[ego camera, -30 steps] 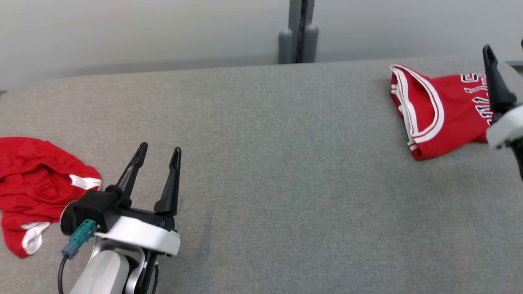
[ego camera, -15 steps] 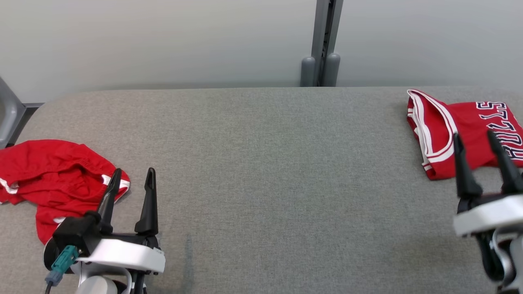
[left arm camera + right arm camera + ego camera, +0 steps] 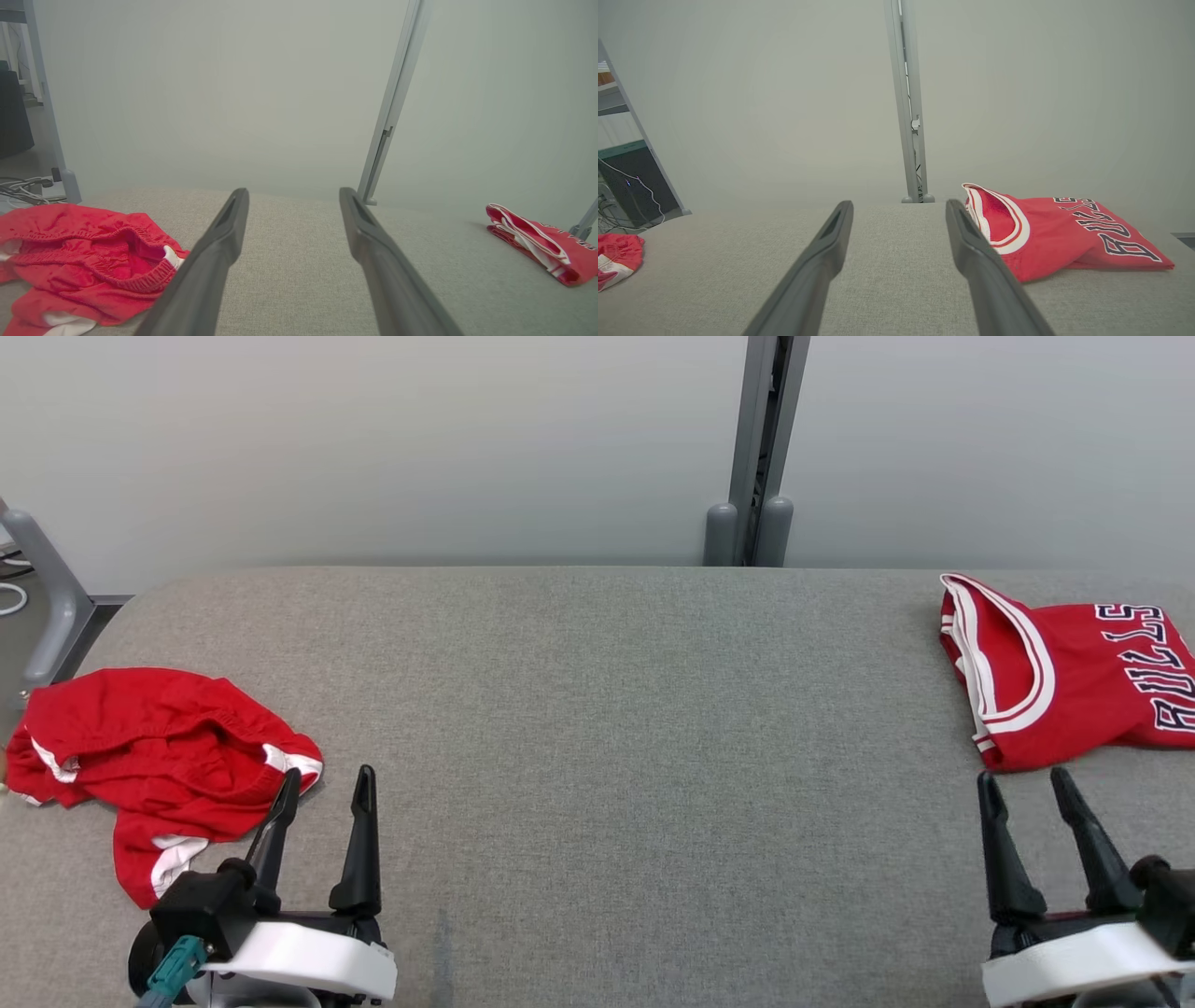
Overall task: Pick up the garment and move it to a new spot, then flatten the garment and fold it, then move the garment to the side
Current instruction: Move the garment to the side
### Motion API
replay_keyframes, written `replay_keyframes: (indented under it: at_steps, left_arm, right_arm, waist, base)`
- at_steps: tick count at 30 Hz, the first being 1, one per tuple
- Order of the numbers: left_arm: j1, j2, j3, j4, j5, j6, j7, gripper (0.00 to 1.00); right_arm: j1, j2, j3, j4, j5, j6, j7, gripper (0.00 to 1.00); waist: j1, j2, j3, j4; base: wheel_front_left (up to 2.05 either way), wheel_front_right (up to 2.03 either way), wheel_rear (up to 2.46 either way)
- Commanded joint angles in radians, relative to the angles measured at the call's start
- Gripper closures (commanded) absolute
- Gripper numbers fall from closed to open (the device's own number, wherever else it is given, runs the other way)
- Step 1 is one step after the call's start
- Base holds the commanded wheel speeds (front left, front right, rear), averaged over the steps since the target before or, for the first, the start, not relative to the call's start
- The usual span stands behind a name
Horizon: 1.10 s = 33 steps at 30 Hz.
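You had your left gripper (image 3: pixel 330 772) and right gripper (image 3: pixel 1020 775) fully spread, empty — Bulls jersey (image 3: pixel 1074 681) folded right, red shorts (image 3: pixel 159 747) crumpled left.

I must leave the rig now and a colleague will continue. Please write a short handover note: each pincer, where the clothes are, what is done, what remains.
Left pincer: open, empty, close beside the right edge of the shorts.
Right pincer: open, empty, in front of the jersey, not touching it.
Shorts: crumpled at the left end of the table. Jersey: folded, at the far right end.
Done, by the look of it: jersey folded and set aside.
Left: probably pick up the shorts, move them to a new spot, flatten, fold, move aside.
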Motion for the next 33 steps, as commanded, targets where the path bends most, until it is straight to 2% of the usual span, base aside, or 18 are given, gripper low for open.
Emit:
replay_keyframes:
  at_steps: [1, 12, 22, 27, 33]
  left_arm:
    - [0.010, -0.002, 0.008, -0.001, 0.011, -0.006, -0.001, 0.00]
    - [0.000, -0.037, 0.045, 0.021, 0.057, -0.053, -0.001, 0.00]
    - [-0.001, -0.055, 0.068, 0.026, 0.085, -0.075, -0.001, 0.00]
    - [-0.016, -0.062, 0.078, 0.032, 0.092, -0.082, -0.001, 0.00]
    - [-0.023, -0.068, 0.087, 0.038, 0.101, -0.088, -0.001, 0.00]
  right_arm:
    - [0.011, -0.002, 0.002, -0.007, -0.007, 0.001, -0.003, 0.00]
    - [0.022, 0.006, 0.020, -0.032, -0.003, 0.001, -0.003, 0.00]
    - [0.030, 0.002, 0.027, -0.029, 0.002, 0.001, -0.003, 0.00]
    - [0.024, -0.002, 0.027, -0.029, 0.004, 0.001, -0.003, 0.00]
    - [0.019, 0.000, 0.039, -0.025, 0.009, 0.001, -0.003, 0.00]
  waist:
    - [0.0000, 0.0000, -0.001, 0.000]
    - [0.0000, 0.0000, 0.000, -0.006]
    - [0.0000, 0.0000, 0.001, 0.010]
    - [0.0000, 0.0000, 0.006, 0.040]
    - [0.0000, 0.0000, 0.011, 0.107]
  base:
    - [0.00, 0.00, 0.00]
    - [0.00, 0.00, 0.00]
    - [0.00, 0.00, 0.00]
    - [0.00, 0.00, 0.00]
    - [0.00, 0.00, 0.00]
